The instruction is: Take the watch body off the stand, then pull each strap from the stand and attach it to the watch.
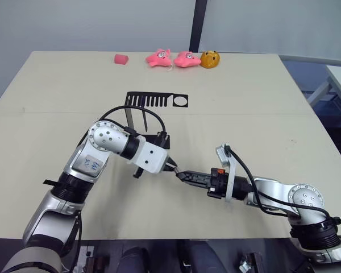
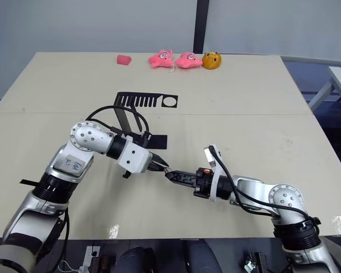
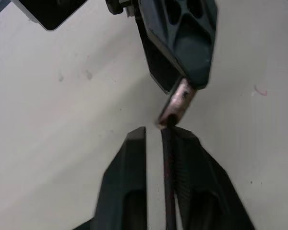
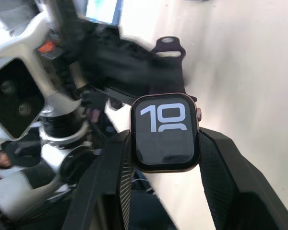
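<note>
1. The watch body (image 4: 165,132) is seen clamped by its two sides between the fingers of the right tool (image 1: 183,176), its black screen with white digits turned toward the right wrist camera.
2. One strap (image 3: 168,182) is pinched edge-on between the nearly closed fingers of the left tool (image 1: 171,166), its end brought up against the edge of the watch body; in the right wrist view a dark strap end with a round hole (image 4: 167,48) is shown just beyond the case.
3. The two tools are met tip to tip above the surface (image 1: 244,102), near its front middle.
4. The stand (image 1: 157,101) is placed behind the left arm, its slotted top plate with the round hole facing up and its flat base partly hidden by the left arm.
5. At the far edge of the surface a small pink block (image 1: 121,58), two pink plush toys (image 1: 171,58) and an orange ball-shaped toy (image 1: 209,60) are lined up, well apart from the tools.
</note>
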Available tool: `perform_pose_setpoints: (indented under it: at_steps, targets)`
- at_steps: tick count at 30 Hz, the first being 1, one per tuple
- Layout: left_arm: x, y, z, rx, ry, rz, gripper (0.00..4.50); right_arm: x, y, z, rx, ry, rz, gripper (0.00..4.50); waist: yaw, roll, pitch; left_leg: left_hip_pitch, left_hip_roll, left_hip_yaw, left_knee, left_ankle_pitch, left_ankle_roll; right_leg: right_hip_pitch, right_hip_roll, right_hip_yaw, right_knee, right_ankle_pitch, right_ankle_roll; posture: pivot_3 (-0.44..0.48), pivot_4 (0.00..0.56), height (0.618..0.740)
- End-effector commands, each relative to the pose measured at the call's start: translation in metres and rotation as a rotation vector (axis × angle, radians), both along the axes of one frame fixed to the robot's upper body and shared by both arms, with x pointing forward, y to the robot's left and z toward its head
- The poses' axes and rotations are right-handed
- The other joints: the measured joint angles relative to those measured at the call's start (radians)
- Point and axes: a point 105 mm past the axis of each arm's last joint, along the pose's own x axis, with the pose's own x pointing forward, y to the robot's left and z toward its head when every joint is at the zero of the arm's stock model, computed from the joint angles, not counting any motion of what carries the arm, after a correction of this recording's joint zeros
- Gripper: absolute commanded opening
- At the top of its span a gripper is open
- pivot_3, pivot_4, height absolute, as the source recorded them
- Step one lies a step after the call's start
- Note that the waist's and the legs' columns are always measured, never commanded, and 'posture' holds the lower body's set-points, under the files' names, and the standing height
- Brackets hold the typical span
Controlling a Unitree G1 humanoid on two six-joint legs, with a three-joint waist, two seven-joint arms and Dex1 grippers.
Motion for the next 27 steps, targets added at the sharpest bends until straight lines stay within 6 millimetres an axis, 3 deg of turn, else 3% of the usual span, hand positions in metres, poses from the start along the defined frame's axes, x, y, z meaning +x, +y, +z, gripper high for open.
perform_pose_setpoints:
  at_steps: [1,5,9,15,18,21,27]
  targets:
    - [0.000,0.018,0.014,-0.039,-0.021,0.040,2.44,-0.008,0.003,0.016,0.048,-0.058,0.042,1.49,-0.002,0.000,0.000,0.000,0.000,0.000,0.000,0.000,0.000,0.000,0.000,0.000,0.000,0.000,0.000,0.000,0.150,0.740]
    - [0.007,0.076,0.014,0.001,0.026,0.173,4.43,-0.014,-0.004,0.013,-0.078,-0.208,0.067,1.49,-0.005,0.000,0.000,0.000,0.000,0.000,0.000,0.000,0.000,0.000,0.000,0.000,0.001,0.000,0.000,0.000,0.150,0.740]
    - [-0.003,0.101,0.019,-0.067,0.094,0.181,4.50,-0.019,-0.005,0.016,-0.161,-0.418,0.103,1.49,0.001,0.000,0.000,0.000,0.001,0.000,0.000,0.000,0.000,0.000,0.000,-0.001,0.000,-0.001,-0.001,0.000,0.150,0.740]
    - [-0.028,0.112,0.011,-0.187,0.214,0.125,4.50,-0.017,-0.008,0.010,-0.512,-1.127,0.221,1.49,0.014,0.000,0.000,-0.001,0.000,-0.001,0.003,-0.001,0.001,0.000,-0.001,-0.003,0.000,-0.001,-0.001,0.000,0.150,0.740]
    - [-0.032,0.115,0.005,-0.212,0.220,0.131,4.50,-0.022,-0.012,0.000,-0.610,-1.364,0.322,1.49,0.022,0.000,0.000,-0.001,0.000,-0.001,0.003,-0.001,0.001,0.000,-0.001,-0.002,0.000,-0.001,-0.001,0.000,0.150,0.740]
    - [-0.034,0.115,0.005,-0.231,0.215,0.131,4.50,-0.020,-0.014,-0.002,-0.654,-1.484,0.334,1.49,0.024,0.000,0.000,0.000,0.000,0.000,0.003,-0.001,0.001,0.000,-0.001,-0.002,0.001,-0.001,-0.001,0.000,0.150,0.740]
    - [-0.037,0.113,0.003,-0.236,0.209,0.123,4.50,-0.010,-0.018,-0.009,-0.715,-1.562,0.323,1.49,0.024,-0.001,0.000,0.001,0.000,0.001,0.004,-0.001,0.001,0.000,0.000,-0.002,0.002,-0.001,-0.001,0.000,0.150,0.740]
